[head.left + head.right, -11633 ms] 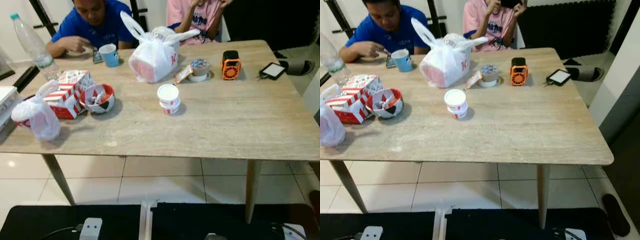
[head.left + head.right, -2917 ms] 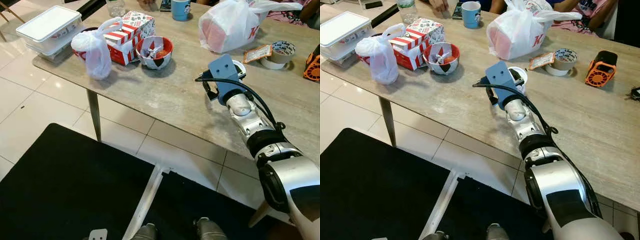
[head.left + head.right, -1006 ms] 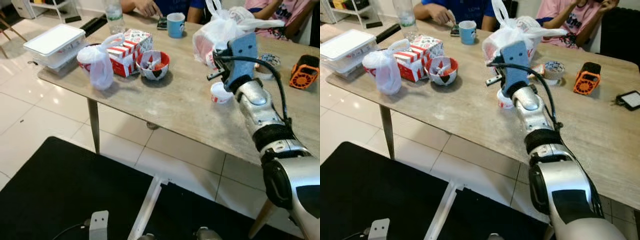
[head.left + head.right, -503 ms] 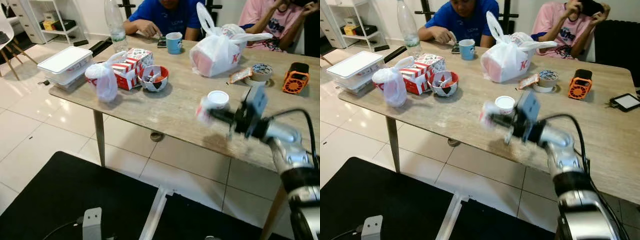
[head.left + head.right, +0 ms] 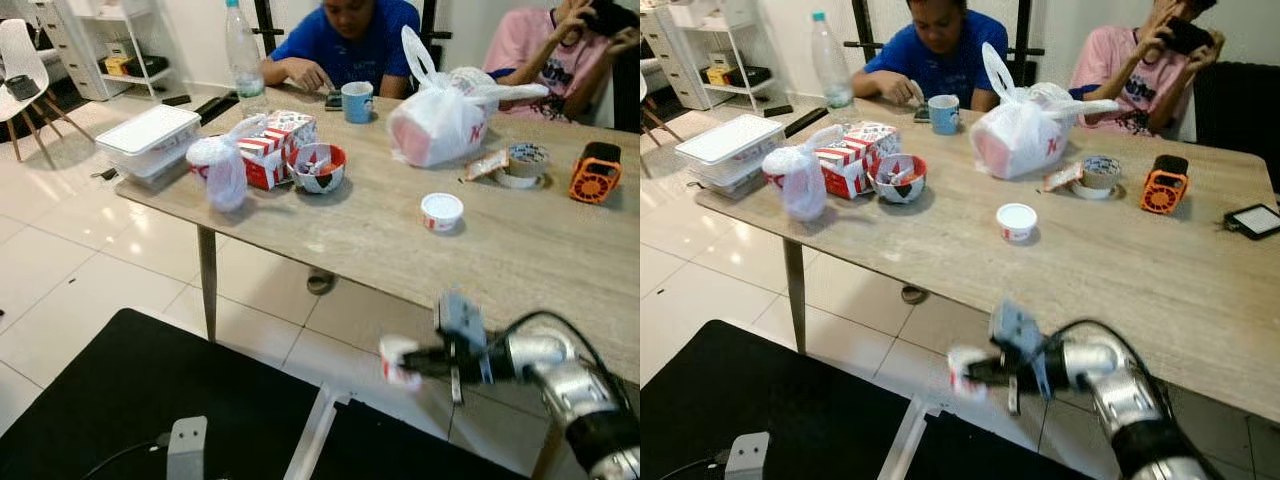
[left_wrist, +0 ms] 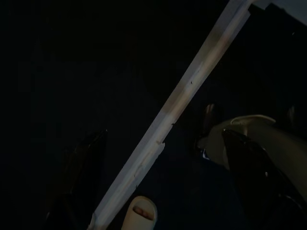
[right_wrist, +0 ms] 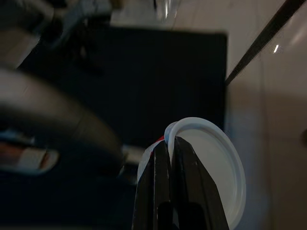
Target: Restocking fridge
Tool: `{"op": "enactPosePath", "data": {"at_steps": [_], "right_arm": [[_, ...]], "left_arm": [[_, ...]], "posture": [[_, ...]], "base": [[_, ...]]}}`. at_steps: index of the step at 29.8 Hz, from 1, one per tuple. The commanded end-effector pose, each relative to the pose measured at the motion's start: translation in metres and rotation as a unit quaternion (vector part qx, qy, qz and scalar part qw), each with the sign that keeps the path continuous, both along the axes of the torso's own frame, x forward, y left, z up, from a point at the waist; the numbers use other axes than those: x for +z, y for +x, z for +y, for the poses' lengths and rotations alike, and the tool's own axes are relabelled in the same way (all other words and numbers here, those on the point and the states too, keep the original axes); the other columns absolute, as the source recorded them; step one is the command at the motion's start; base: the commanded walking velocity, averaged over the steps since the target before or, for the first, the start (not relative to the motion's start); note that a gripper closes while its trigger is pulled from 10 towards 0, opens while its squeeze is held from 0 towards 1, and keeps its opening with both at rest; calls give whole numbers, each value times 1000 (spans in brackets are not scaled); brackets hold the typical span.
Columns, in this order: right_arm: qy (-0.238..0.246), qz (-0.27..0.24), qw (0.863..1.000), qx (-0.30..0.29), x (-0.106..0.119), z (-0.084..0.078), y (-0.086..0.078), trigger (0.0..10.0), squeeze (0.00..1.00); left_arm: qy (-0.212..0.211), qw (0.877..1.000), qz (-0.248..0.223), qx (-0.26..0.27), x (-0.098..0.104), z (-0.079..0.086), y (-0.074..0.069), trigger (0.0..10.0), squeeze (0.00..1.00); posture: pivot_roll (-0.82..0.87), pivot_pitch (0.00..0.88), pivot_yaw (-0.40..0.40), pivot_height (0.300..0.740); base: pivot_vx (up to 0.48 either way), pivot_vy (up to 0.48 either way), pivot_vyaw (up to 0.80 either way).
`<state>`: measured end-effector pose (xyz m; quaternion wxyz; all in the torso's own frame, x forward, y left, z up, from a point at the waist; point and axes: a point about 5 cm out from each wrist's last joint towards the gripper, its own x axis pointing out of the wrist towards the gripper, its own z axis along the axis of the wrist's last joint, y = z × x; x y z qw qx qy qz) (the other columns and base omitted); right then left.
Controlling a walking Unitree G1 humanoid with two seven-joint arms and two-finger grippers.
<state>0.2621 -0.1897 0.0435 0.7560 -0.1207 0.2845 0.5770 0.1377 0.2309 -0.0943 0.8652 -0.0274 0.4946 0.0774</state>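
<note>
A small white tub with red print [image 5: 396, 361] hangs in front of the wooden table [image 5: 560, 270], above the tiled floor. My right gripper [image 5: 408, 366] is shut on it; in the right wrist view the two black fingers [image 7: 163, 167] pinch the rim of the white tub [image 7: 211, 172]. A second white tub [image 5: 441, 211] stands on the table, apart from the gripper. In the dark left wrist view my left gripper [image 6: 163, 177] hangs idle over a black mat, its fingers wide apart.
On the table stand a knotted white bag [image 5: 440, 110], a red-white box [image 5: 275, 150], a bowl [image 5: 318, 166], a small tied bag [image 5: 222, 170], stacked containers [image 5: 150, 140], a bottle [image 5: 243, 60] and a tape roll [image 5: 520, 165]. Two people sit at the far side. A black mat [image 5: 120, 400] covers the near floor.
My right arm has swung back from over the table to beyond its front edge, carrying the tub. The other tub stays on the table. The camera has drawn back.
</note>
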Motion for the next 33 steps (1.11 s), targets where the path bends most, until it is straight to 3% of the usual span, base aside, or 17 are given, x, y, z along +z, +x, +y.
{"op": "enactPosePath", "data": {"at_steps": [1, 3, 7, 10, 12, 14, 16, 17, 18, 19, 21, 22, 23, 25, 27, 31, 33], "right_arm": [[-47, 32, 998, -27, -19, -14, -12, 10000, 0], [-90, 62, 991, -76, -42, -33, -28, 10000, 0], [-119, 78, 983, -114, -55, -45, -39, 10000, 0], [-235, 59, 938, -247, -81, -74, -58, 10000, 0], [-235, 59, 938, -247, -81, -74, -58, 10000, 0], [-286, 52, 895, -339, -93, -91, -75, 10000, 0], [-286, 52, 895, -339, -93, -91, -75, 10000, 0], [-292, 56, 877, -378, -97, -95, -82, 10000, 0], [-292, 56, 877, -378, -97, -95, -82, 10000, 0], [-290, 70, 856, -422, -102, -98, -92, 10000, 0], [-290, 70, 856, -422, -102, -98, -92, 10000, 0], [-284, 84, 837, -459, -107, -99, -100, 10000, 0], [-284, 84, 837, -459, -107, -99, -100, 10000, 0], [-269, 123, 776, -558, -117, -101, -122, 10000, 0], [-269, 146, 735, -605, -124, -102, -136, 10000, 0], [-278, 158, 721, -615, -127, -100, -145, 10000, 0], [-301, 174, 705, -618, -134, -96, -160, 10000, 0]], "left_arm": [[1, 1000, 13, -4, -3, -1, -6, 10000, 0], [1, 1000, 15, -4, -3, -2, -7, 10000, 0], [1, 1000, 16, -6, -3, -2, -7, 10000, 0], [1, 1000, 21, -16, -4, -5, -7, 10000, 0], [1, 1000, 21, -16, -4, -5, -7, 10000, 0], [0, 1000, 21, -21, -4, -7, -6, 10000, 0], [0, 1000, 21, -21, -4, -7, -6, 10000, 0], [0, 1000, 20, -23, -4, -8, -4, 10000, 0], [0, 1000, 20, -23, -4, -8, -4, 10000, 0], [0, 1000, 19, -24, -3, -9, -3, 10000, 0], [0, 1000, 19, -24, -3, -9, -3, 10000, 0], [0, 1000, 17, -24, -3, -8, -1, 10000, 0], [0, 1000, 17, -24, -3, -8, -1, 10000, 0], [4, 1000, 16, -24, -2, -6, 1, 10000, 0], [6, 1000, 15, -22, -1, -5, 1, 10000, 0], [7, 1000, 16, -22, -1, -4, 1, 10000, 0], [9, 1000, 15, -24, -1, -4, 1, 10000, 0]], "posture": [[-57, 3, 17, 740], [-60, 2, 15, 740], [-69, 1, 14, 740], [-85, 0, 14, 740], [-85, 0, 14, 740], [-90, 0, 19, 740], [-90, 0, 19, 740], [-92, 0, 21, 740], [-92, 0, 21, 740], [-93, 0, 24, 740], [-93, 0, 24, 740], [-92, 0, 30, 740], [-92, 0, 30, 740], [-93, 0, 40, 740], [-94, 0, 47, 740], [-96, 0, 50, 740], [-97, 0, 55, 740]], "base": [[0, 0, 0], [0, 0, 0], [0, 0, 0], [0, 0, 0], [0, 0, 0], [0, 0, 0], [0, 0, 0], [0, 0, 0], [0, 0, 0], [0, 0, 0], [0, 0, 0], [0, 0, 0], [0, 0, 0], [0, 0, -391], [0, 0, -781], [0, 0, -777], [0, 0, -775]]}}
